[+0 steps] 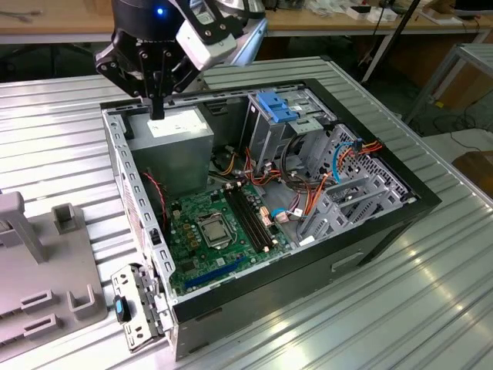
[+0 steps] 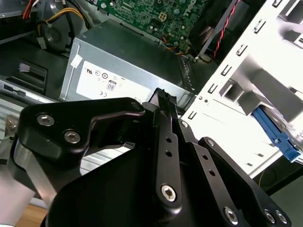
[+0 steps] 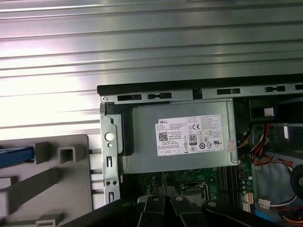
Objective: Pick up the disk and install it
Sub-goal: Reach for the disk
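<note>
1. The disk (image 2: 273,134) sits in the grey holder (image 1: 38,266) on the table (image 1: 62,131), outside the computer case (image 1: 416,204). In both wrist views the visible part is its blue carrier rail (image 3: 16,157). Whether it lies flat or stands on edge cannot be told. It has not been picked up.
2. The gripper (image 1: 158,114) hangs above the power supply box (image 1: 173,146), at the 11 o'clock corner of the case in the exterior view. Its fingers are pressed together and hold nothing.
3. In the exterior view the holder lies toward 7 o'clock from the gripper, beyond the case's side wall and well apart from it.
4. Judged step in hand: the approach for the pick. For a good result:
   - Clear the case wall with height to spare.
   - Spread the fingers wider than the disk before descending.
   - Centre the grip across the two rail edges so the disk lifts level.
5. Do not take the fixed blue bracket (image 1: 277,104) for the disk. It sits on the drive cage at 1 o'clock in the case, with loose cables (image 1: 347,154) just beside it.
</note>
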Robot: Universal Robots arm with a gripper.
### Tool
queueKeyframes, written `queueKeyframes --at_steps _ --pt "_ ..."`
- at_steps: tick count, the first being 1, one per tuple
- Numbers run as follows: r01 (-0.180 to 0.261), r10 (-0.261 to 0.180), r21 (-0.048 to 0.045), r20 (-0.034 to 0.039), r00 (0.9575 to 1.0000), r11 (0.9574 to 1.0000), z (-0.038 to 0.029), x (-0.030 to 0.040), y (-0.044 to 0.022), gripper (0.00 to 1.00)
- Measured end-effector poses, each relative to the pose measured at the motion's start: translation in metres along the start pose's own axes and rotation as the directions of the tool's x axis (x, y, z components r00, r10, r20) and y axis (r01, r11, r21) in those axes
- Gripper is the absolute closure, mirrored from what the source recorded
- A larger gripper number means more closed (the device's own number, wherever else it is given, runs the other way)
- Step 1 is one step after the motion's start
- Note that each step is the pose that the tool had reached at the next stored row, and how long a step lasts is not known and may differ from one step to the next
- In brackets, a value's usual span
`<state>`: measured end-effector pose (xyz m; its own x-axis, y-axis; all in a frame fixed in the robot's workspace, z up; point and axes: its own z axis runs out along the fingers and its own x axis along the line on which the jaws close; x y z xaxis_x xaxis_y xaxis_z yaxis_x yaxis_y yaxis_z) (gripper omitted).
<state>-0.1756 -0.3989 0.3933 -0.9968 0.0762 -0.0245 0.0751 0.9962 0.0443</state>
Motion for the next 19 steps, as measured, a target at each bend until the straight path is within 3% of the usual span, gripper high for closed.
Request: queueKeyframes --at_steps 19 --pt "0.000 0.000 0.0000 0.0000 1.0000 1.0000 -0.0007 0.0261 -0.0020 0.89"
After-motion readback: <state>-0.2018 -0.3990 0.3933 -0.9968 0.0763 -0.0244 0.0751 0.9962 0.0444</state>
